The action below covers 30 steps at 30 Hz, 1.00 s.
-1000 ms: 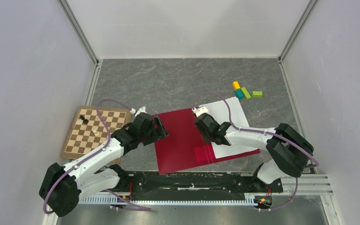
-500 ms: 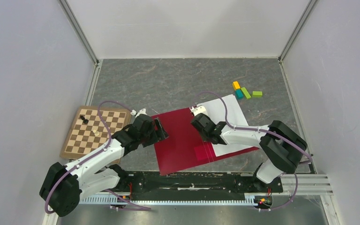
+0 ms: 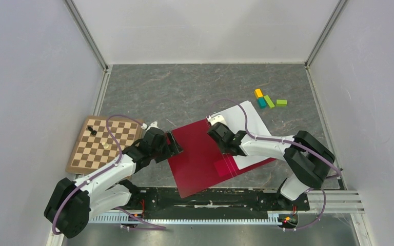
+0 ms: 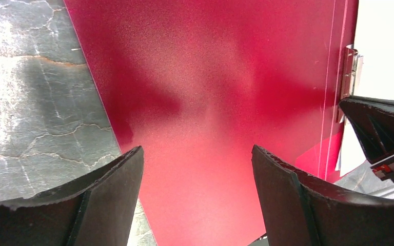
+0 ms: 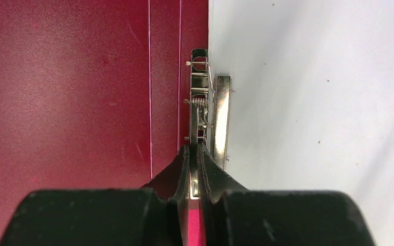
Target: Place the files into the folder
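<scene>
Two grippers attend the open folder (image 3: 197, 156), which lies flat on the counter (image 3: 184, 87) with its red inner face up. The files (image 3: 251, 125) rest on the folder's right half, sticking out past its far edge, their left edge running along the spine. The right gripper (image 5: 194, 151) has its fingers drawn together on the near end of the metal clip (image 5: 200, 97) at the spine; the clip's bar appears to lie over the margin of the top sheet, though whether every sheet is caught beneath it cannot be told. The left gripper (image 4: 197, 151) hangs with its jaws wide apart above the bare left cover, near that cover's outer edge and holding nothing.

The step in hand is judged to be securing the sheets at the clip before the cover is folded over. To do it well:
- Keep the sheet edges square against the spine before the clip is let go, so that no corner escapes.
- Release straight upward, without dragging the paper sideways.
- Take the left cover by its outer edge and swing it across only once the right gripper is clear of the spine.
</scene>
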Each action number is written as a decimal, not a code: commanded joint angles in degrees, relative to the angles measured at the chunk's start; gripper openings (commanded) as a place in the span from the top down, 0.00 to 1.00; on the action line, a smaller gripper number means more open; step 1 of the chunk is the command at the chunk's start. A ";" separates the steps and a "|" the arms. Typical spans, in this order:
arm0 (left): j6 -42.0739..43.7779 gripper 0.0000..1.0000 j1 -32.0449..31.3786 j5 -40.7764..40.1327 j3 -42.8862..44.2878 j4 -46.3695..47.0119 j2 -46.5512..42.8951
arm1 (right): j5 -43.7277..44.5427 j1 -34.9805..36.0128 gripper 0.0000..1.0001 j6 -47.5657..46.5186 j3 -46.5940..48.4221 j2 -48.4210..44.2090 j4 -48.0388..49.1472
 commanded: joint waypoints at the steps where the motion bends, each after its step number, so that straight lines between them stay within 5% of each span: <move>1: -0.90 0.16 0.63 0.52 -1.45 2.57 -1.71 | -0.48 -1.56 1.00 -0.50 3.96 -3.60 -1.99; 18: -2.86 0.16 2.33 0.69 -5.84 6.29 -4.81 | -3.85 -6.16 1.00 -2.01 6.33 -9.58 -4.49; 30: -4.28 0.16 3.04 7.21 -9.96 18.99 -5.61 | -7.03 -9.10 1.00 -2.45 6.06 -13.43 -5.44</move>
